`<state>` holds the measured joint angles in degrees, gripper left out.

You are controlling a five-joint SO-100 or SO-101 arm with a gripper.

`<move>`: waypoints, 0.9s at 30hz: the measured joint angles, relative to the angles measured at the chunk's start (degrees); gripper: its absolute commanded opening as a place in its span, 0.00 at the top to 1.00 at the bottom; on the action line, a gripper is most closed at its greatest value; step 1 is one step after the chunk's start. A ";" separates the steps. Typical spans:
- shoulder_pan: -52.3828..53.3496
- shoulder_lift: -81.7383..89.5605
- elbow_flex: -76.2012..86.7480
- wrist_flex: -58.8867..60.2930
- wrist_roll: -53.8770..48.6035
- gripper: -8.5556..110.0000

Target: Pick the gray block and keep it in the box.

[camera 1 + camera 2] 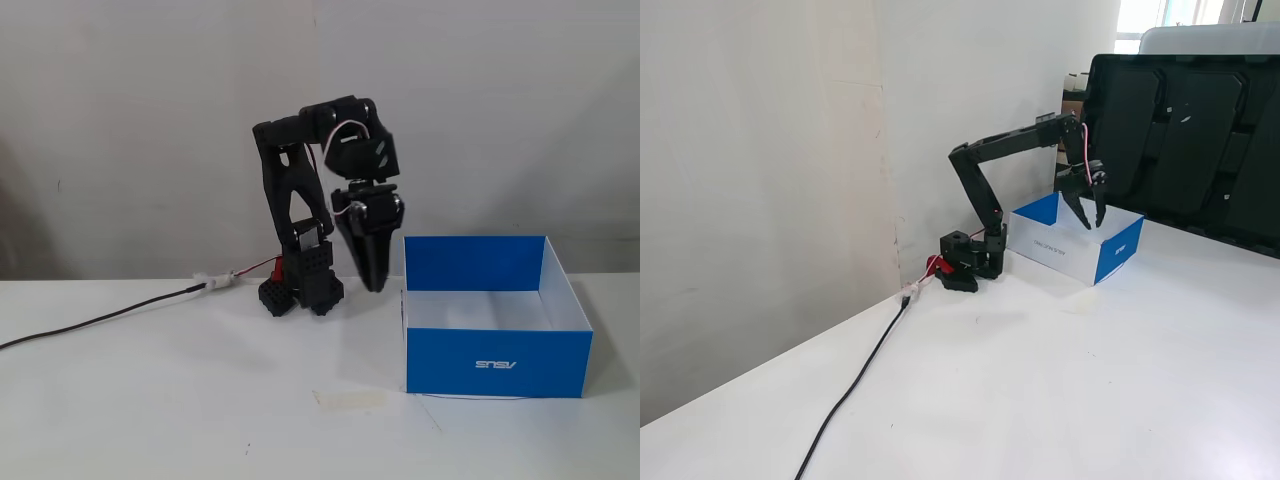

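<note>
The blue box (495,360), white inside, stands on the white table at the right of a fixed view. It also shows in the other fixed view (1120,250), past the arm. My gripper (375,283) points straight down at the box's side nearest the arm base, tips about level with the rim. In the other fixed view the gripper (1090,225) hangs in front of the box with its two fingers spread apart and nothing between them. The gray block is not visible in either view. The box floor is mostly hidden by its walls.
The arm base (305,290) stands by the back wall, left of the box. A black cable (860,380) runs from it across the table. A tape patch (348,399) lies on the table. A large dark panel (1180,130) stands behind the box.
</note>
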<state>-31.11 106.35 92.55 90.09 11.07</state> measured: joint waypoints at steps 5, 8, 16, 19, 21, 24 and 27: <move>8.17 0.00 1.14 -2.46 -3.08 0.93; 11.60 0.00 3.87 -5.01 -5.10 0.93; 22.15 0.00 12.39 -16.17 -10.81 0.93; 26.98 0.00 17.49 -22.94 -13.45 0.93; 29.44 0.00 21.18 -27.51 -14.85 0.93; 32.26 2.90 27.60 -33.31 -16.00 0.93; 32.26 12.83 36.74 -37.27 -16.35 0.93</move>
<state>1.14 119.18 129.29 52.82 -5.27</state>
